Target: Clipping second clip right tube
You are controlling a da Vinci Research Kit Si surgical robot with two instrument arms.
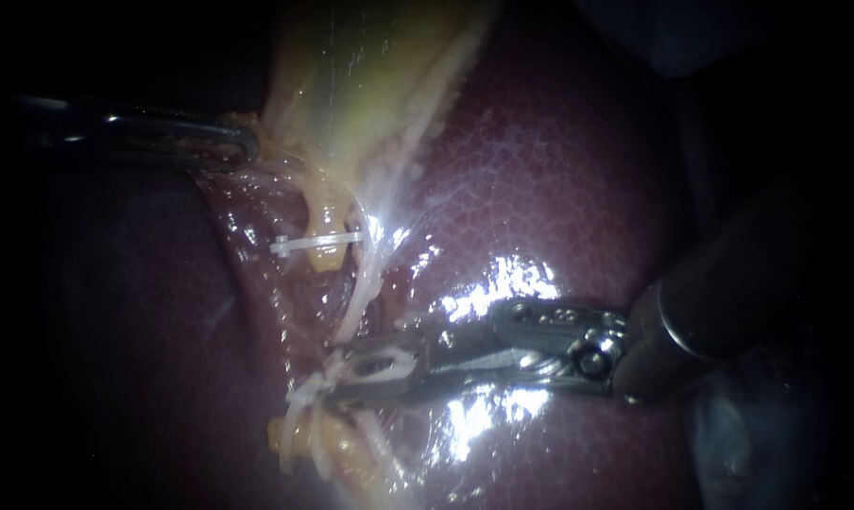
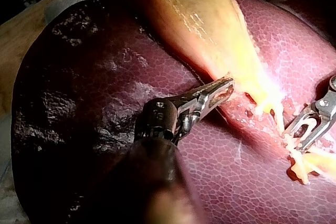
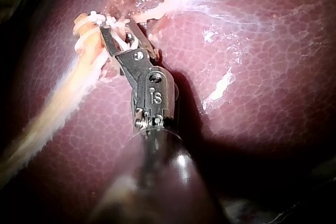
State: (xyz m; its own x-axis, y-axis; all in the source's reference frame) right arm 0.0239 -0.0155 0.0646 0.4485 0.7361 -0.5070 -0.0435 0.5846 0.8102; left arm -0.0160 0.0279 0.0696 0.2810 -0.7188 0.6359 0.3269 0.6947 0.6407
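Two slender metal instruments on dark shafts
Right instrument [image 1: 361,366], lower right: shiny silver wrist, round screws, glossy dark tube; left instrument [image 1: 230,146], upper left: dark steel.

Two tools [image 1: 246,147] [image 1: 344,365], one liver [image 1: 559,170], one gallbladder [image 1: 351,76].

Dark red liver [image 1: 559,170] with fine pale net pattern, yellow gallbladder [image 1: 351,76], white clip [image 1: 315,244] near silver right instrument [image 1: 347,376]

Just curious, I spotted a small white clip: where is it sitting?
In the endoscope view, the white clip crosses a pale tube just below the gallbladder, up and left of the right instrument.
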